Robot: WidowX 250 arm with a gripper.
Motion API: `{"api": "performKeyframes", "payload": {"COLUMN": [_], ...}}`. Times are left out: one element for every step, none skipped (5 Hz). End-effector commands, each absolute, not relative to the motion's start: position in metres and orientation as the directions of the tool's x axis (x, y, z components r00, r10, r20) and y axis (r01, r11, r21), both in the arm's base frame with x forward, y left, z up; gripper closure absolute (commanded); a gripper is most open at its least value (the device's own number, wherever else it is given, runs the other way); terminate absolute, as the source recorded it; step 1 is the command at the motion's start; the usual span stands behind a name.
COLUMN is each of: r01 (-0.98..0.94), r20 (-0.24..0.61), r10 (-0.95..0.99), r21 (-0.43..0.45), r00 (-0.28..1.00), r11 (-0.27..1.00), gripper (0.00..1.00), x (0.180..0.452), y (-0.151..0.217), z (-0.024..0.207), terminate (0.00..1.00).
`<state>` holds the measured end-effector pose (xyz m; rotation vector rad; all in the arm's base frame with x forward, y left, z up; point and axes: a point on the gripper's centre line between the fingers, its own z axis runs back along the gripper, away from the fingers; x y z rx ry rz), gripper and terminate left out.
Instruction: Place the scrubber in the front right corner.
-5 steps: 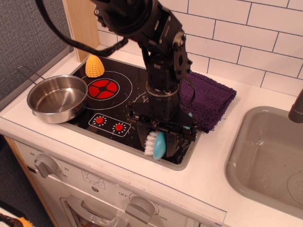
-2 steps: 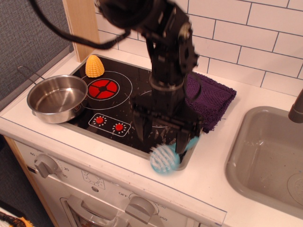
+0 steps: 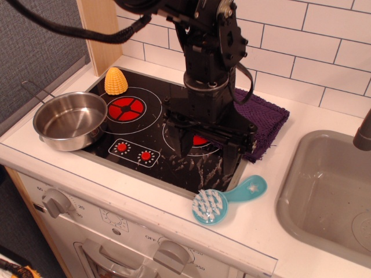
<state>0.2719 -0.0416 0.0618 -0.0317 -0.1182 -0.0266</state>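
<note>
The teal scrubber (image 3: 223,201) lies bristles up on the white countertop, just outside the hob's front right corner (image 3: 227,186). Its star-cut handle points right and away. The gripper (image 3: 204,152) hangs above the black hob's right burner, fingers spread apart and empty. It is behind and to the left of the scrubber, clear of it.
A steel pot (image 3: 69,120) sits at the hob's front left, overhanging the counter. A yellow corn toy (image 3: 115,80) stands at the back left. A purple cloth (image 3: 259,123) lies behind the gripper on the right. A grey sink (image 3: 327,188) is at the right.
The gripper let go of the scrubber and rose back over the hob. The scrubber dropped, rolled bristles up and came to rest on the counter just off the hob's corner.
</note>
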Motion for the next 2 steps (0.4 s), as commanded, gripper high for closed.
{"api": "performKeyframes", "payload": {"r01": [0.025, 0.025], "r20": [0.152, 0.152], "r10": [-0.021, -0.021], "r21": [-0.026, -0.026], "r00": [0.988, 0.988], "r11": [0.999, 0.999], "gripper": [0.0, 0.0], "x": [0.2741, 0.2741], "y": [-0.0412, -0.0412], "z": [0.0745, 0.0745], "terminate": [0.0, 1.0]}}
